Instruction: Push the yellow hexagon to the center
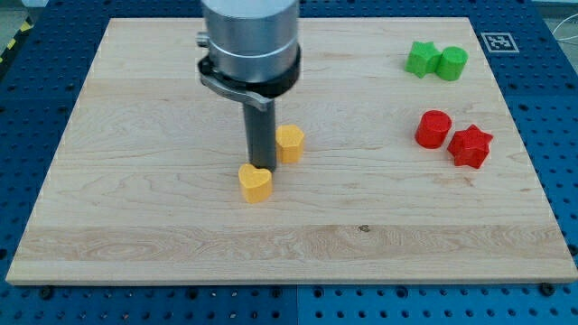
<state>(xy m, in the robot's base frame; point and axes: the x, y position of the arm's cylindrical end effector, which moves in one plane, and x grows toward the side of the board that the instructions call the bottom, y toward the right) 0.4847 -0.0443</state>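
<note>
My tip (261, 166) touches the yellow hexagon (289, 143), already near the bench (135, 226) middle; I have no pincer.

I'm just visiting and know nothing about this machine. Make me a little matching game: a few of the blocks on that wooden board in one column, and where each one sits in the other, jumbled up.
Things:
1. yellow hexagon
2. yellow heart
3. green star
4. red star

Places:
A. the view's top right, touching a green cylinder
B. just to the view's right of my tip
C. touching a red cylinder, on the view's right
D. just below my tip

Pairs: 1-B, 2-D, 3-A, 4-C
</note>
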